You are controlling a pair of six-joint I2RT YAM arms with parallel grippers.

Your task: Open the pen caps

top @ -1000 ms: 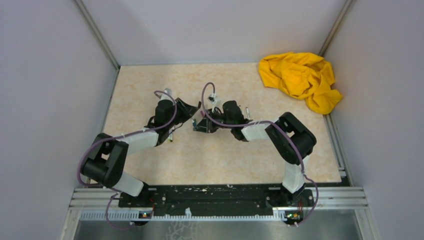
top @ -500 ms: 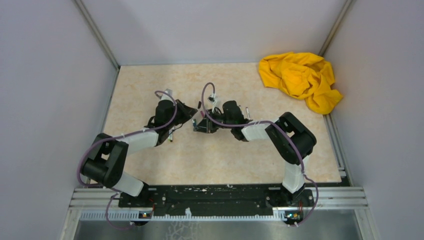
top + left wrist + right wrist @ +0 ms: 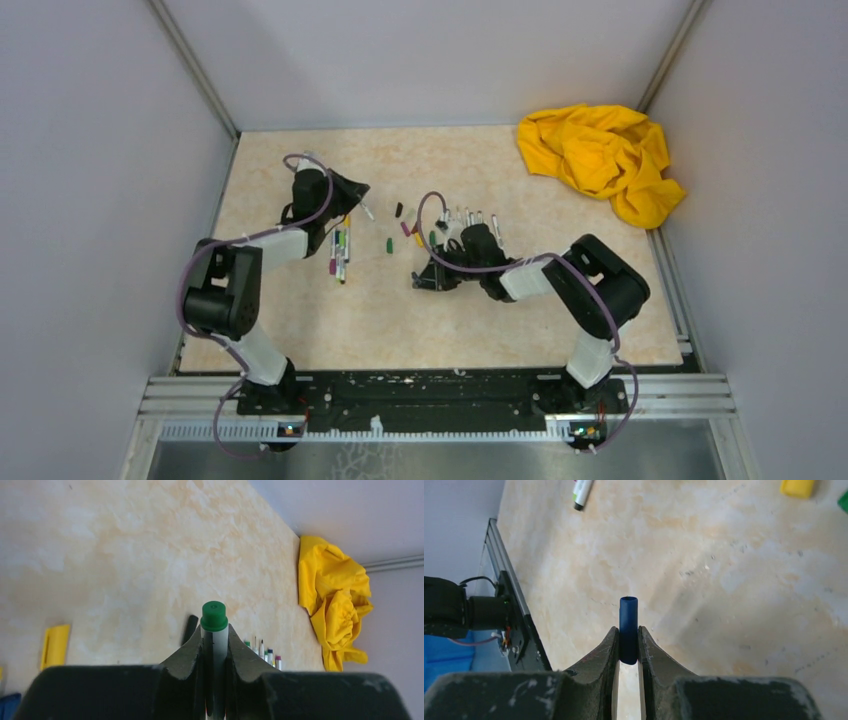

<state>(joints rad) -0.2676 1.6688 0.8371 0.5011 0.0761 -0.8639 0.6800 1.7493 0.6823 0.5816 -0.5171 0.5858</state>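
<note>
Crumpled yellow cloth [image 3: 600,160] at the beige tabletop's [image 3: 450,330] far-right corner

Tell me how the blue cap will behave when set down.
The blue cap is a small round tube, so it would probably roll on the flat table. It looks like smooth hard plastic, pinched only at one end by the right tool, so it may slip or pivot. Likely stiff and very light.
</note>
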